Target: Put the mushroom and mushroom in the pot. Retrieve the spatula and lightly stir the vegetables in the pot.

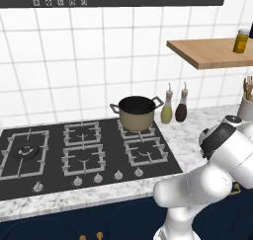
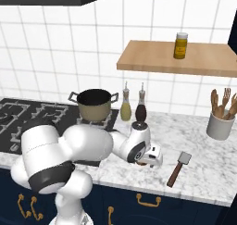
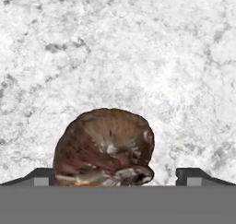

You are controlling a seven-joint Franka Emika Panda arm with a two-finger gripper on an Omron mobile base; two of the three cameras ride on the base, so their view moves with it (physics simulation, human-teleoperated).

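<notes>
Hand (image 3: pixel 115 176) low over the marble bench (image 3: pixel 138 57), fingers apart around a brown mushroom (image 3: pixel 103 147); pot (image 1: pixel 137 113) on the hob.

My left base view looks forward and down from behind the arm's left side, taking in the stove (image 1: pixel 84 152) and the pot (image 1: pixel 137 112) against the tiled wall; my right base view faces the same way from the arm's right side and sits further along the counter (image 2: pixel 203 168). Both share the pot (image 2: pixel 96 104), the two bottles (image 1: pixel 174 108) and the wooden shelf (image 2: pixel 178 58). My hand view looks straight down at the marble from very near, with a mushroom (image 3: pixel 103 147) close before the fingertips (image 3: pixel 193 176).
</notes>
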